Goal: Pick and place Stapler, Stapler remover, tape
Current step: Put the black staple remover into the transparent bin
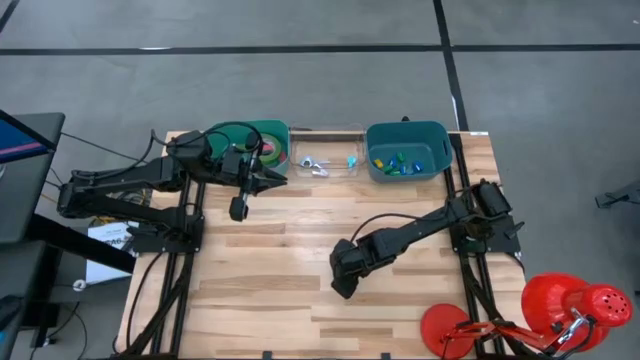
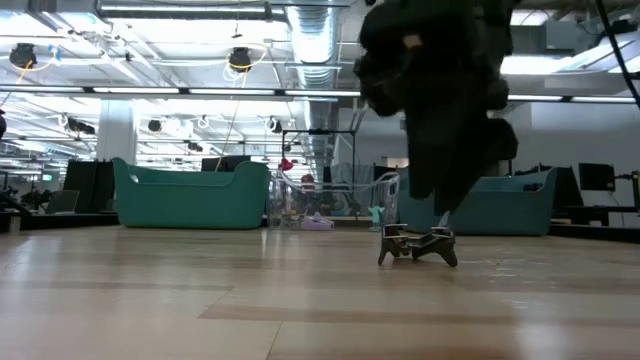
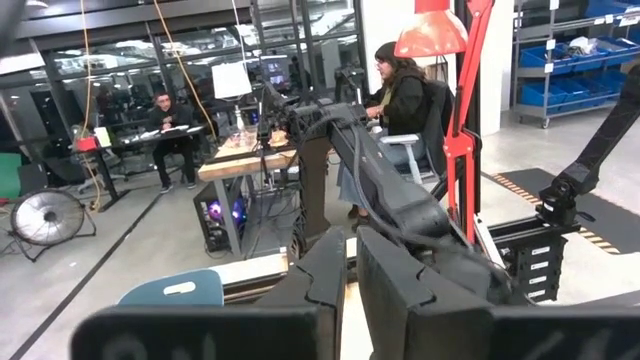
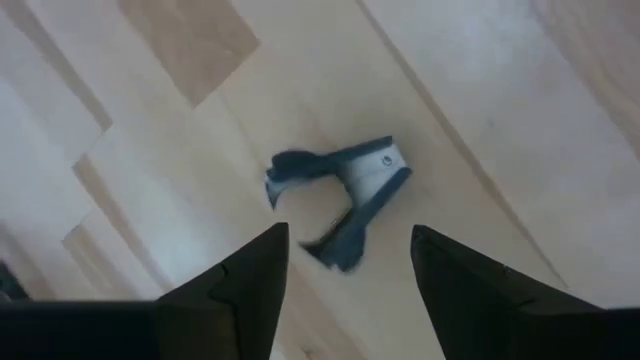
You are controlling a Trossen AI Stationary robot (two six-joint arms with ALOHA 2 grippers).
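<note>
Two dark arms are sitting over the light wooden table [image 1: 300, 290]. Right gripper [image 4: 348, 262] is hanging low above the table's middle, fingers spread apart, nothing between them. Small dark-blue-and-silver staple remover [image 4: 345, 190] is lying on the bare wood right under it, in line with the gap between the fingertips, not touching either; low view is showing it [image 2: 418, 246] resting on the tabletop beneath that arm. Left gripper [image 1: 272, 177] is hovering just in front of the dark green bin [image 1: 272, 130] at the table's far left, fingers [image 3: 325, 270] pressed nearly together and holding nothing. Green and pinkish-red tape rolls [image 1: 268, 149] are lying in that bin. Clear plastic tray [image 1: 325, 132] is sitting between it and the teal bin [image 1: 440, 140], which is holding small coloured pieces [image 1: 396, 161].
</note>
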